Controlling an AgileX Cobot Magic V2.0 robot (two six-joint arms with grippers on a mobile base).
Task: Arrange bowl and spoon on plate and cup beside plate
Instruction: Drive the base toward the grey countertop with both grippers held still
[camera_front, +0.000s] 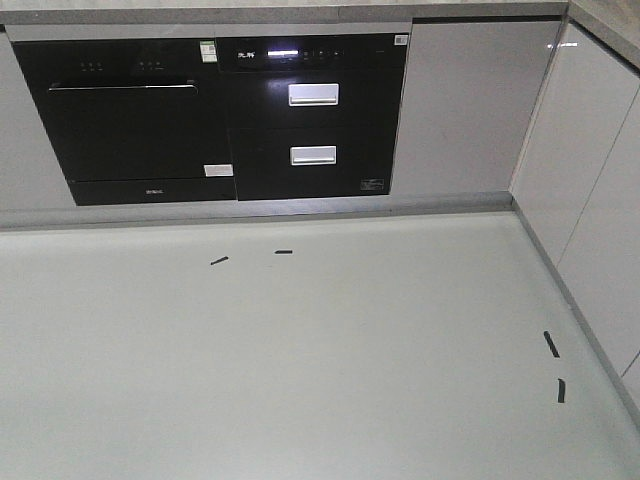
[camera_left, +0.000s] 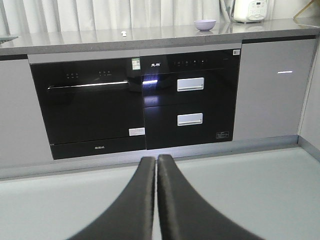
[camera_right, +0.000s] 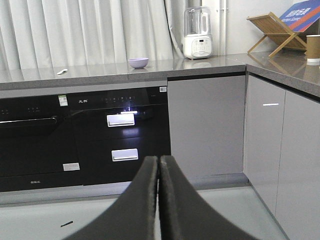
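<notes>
The lavender bowl (camera_left: 205, 24) sits on the grey countertop (camera_left: 150, 39); the right wrist view also has the bowl (camera_right: 138, 63). A small pale spoon (camera_right: 62, 71) lies to its left, also seen as the spoon (camera_left: 123, 33). The brown paper cup (camera_right: 313, 48) stands on the side counter at far right. The plate is out of view. My left gripper (camera_left: 156, 161) is shut with nothing in it, well above the floor and far from the counter. My right gripper (camera_right: 159, 161) is likewise shut and holds nothing.
Black built-in appliances (camera_front: 215, 115) with white drawer handles fill the cabinet front. A white blender (camera_right: 197, 34) and a wooden rack (camera_right: 272, 27) stand on the counter. White cabinets (camera_front: 590, 190) run along the right. Short black tape marks (camera_front: 552, 344) lie on the pale floor.
</notes>
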